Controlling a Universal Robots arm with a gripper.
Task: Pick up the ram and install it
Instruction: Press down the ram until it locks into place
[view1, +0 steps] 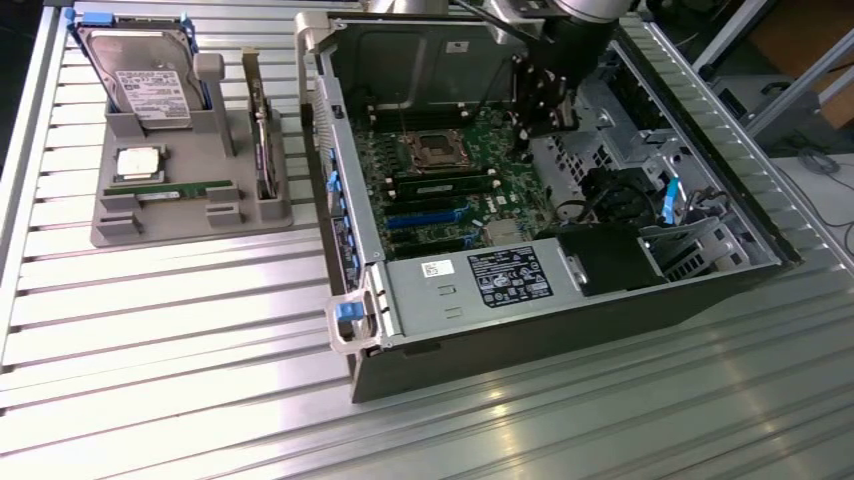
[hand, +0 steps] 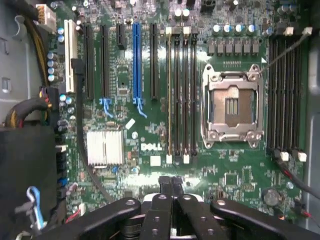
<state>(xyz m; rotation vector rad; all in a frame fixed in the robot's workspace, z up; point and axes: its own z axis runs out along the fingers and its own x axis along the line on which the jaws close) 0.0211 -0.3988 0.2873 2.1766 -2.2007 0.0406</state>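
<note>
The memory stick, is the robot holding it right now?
No, the memory stick lies on the gray tray beside the computer case, while the tool is shut and empty above the motherboard.

1. The table (view1: 200, 330) is ribbed metal with a bright, reflective sheen.
2. The holder tray (view1: 174, 215) looks like matt grey plastic.
3. The ram (view1: 170, 189) is a green circuit board.
4. The pincer (hand: 172, 182) has matt black fingers.
5. The motherboard (hand: 165, 125) is glossy green, its socket frame (hand: 231, 107) shiny metal.
</note>
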